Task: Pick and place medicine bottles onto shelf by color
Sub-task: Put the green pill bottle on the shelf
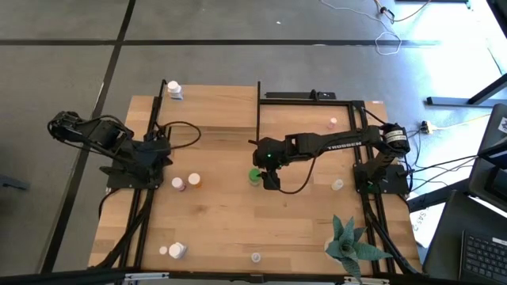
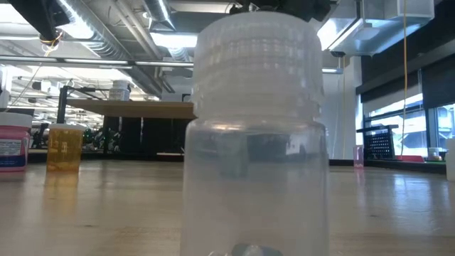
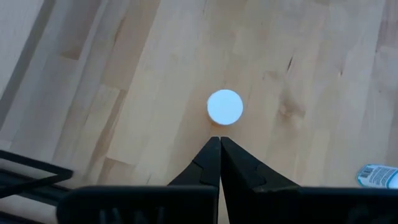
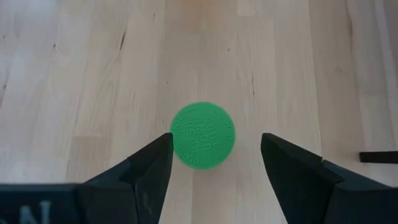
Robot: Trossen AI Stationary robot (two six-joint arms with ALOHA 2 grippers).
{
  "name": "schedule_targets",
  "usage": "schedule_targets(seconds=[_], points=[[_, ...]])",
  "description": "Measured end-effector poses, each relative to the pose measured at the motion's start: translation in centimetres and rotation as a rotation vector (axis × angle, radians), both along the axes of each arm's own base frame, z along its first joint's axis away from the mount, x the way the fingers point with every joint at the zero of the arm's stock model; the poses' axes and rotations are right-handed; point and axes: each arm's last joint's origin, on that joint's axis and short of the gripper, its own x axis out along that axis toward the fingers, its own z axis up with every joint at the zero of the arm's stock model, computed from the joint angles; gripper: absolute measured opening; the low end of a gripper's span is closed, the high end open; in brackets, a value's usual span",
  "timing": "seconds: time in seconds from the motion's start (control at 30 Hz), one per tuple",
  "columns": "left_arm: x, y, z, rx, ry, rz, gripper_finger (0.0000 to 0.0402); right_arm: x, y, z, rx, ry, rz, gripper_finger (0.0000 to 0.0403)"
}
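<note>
The right gripper (image 4: 214, 165) is seen poised above the green bottle (image 1: 254, 176) near the middle of the wooden tabletop (image 1: 238, 222), its fingers (image 4: 149, 165) spread wide on either side of the green cap and clear of it. In the right wrist view raised lettering is visible on that cap, though it cannot be read. Bare wood lies all round the bottle there, leaving open room on every side.

The left gripper (image 3: 219, 149) is parked at the left edge of the table, its fingers pressed together with nothing between them; a white-capped bottle (image 3: 224, 106) stands just beyond the tips, and part of a blue-and-white label (image 3: 377, 176) shows at the frame's edge, its print too small to read.

From above, the light wood shelf (image 1: 210, 107) is seen at the table's far side, with a white bottle (image 1: 174, 91) at its far left corner. A pink bottle (image 1: 179, 183) and an orange bottle (image 1: 194, 180) stand side by side left of centre, further small bottles sit along the near edge, and a spiky green plant (image 1: 348, 244) occupies the near right corner. "TROSSEN" is printed in white on the right arm (image 1: 333, 142).

Only the low view shows a clear bottle (image 2: 256, 135) with a ribbed cap filling the frame, plus the pink and orange bottles' labels far left.
</note>
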Motion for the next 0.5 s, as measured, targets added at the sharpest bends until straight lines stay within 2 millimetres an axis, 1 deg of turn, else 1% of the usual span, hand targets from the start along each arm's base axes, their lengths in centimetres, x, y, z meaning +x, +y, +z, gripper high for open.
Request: schedule_targets(seconds=[0.3, 0.5], points=[[0.0, 0.0, 0.0, 0.0, 0.0, 0.0, 0.0, 0.0, 0.0, 0.0, 0.007, 0.001, -0.01, 0.0245], [0.0, 0.0, 0.0, 0.0, 0.0, -0.001, 0.0, 0.0, 0.03, 0.0, 0.049, 0.004, -0.066, 0.0246]])
